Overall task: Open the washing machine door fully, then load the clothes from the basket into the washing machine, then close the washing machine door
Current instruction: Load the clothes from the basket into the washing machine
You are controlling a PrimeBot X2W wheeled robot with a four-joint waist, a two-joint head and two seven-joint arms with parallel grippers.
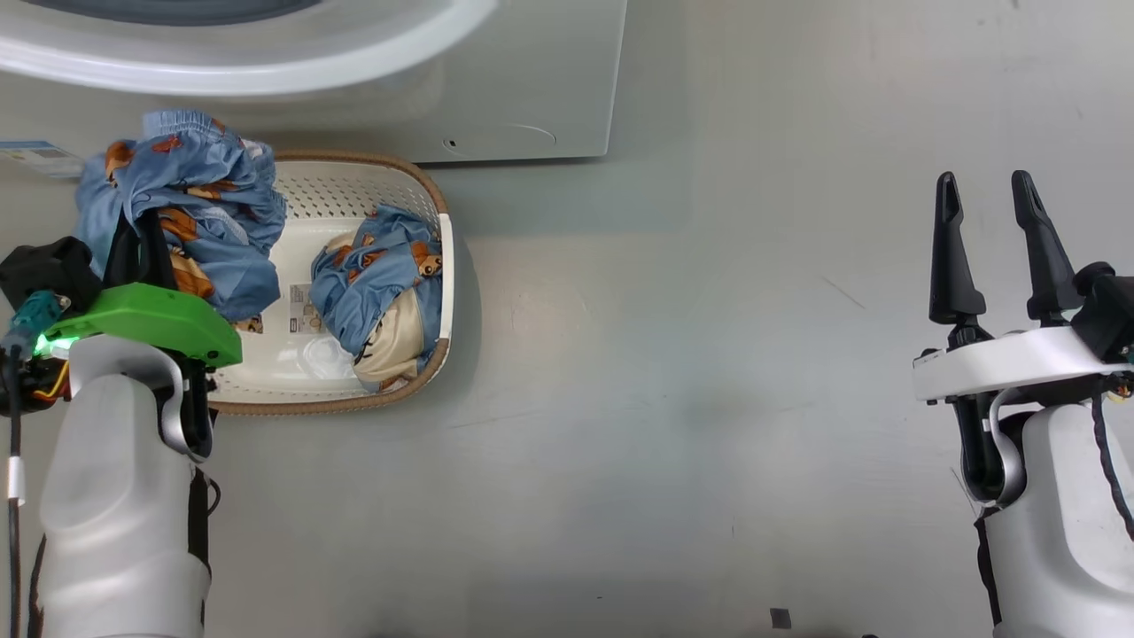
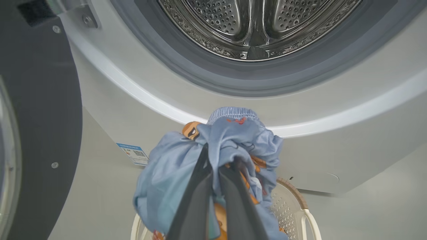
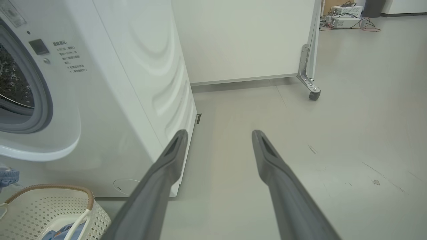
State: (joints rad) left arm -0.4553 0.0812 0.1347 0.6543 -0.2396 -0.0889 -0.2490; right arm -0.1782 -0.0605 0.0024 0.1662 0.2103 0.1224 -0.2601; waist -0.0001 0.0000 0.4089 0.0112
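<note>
My left gripper [image 1: 146, 232] is shut on one bundle of the clothes [image 1: 190, 190], light blue with orange-brown bears, and holds it above the basket's left end. In the left wrist view the same bundle [image 2: 233, 140] wraps around the gripper [image 2: 220, 158], just below the washing machine's grey-ringed drum mouth [image 2: 253, 76]. The washing machine door [image 2: 40, 110] stands swung open at the left. A second bundle with cream lining [image 1: 381, 292] lies in the cream basket [image 1: 354, 190]. Over bare floor far to the right, my right gripper [image 1: 997, 199] is open and holds nothing.
The white washing machine [image 3: 133, 83] stands just behind the basket [image 3: 50, 206], with a QR sticker [image 2: 133, 154] low on its front. A white wheeled partition [image 3: 310, 50] and cabled equipment [image 3: 347, 20] are farther back. Open grey floor [image 1: 709, 399] spreads to the right.
</note>
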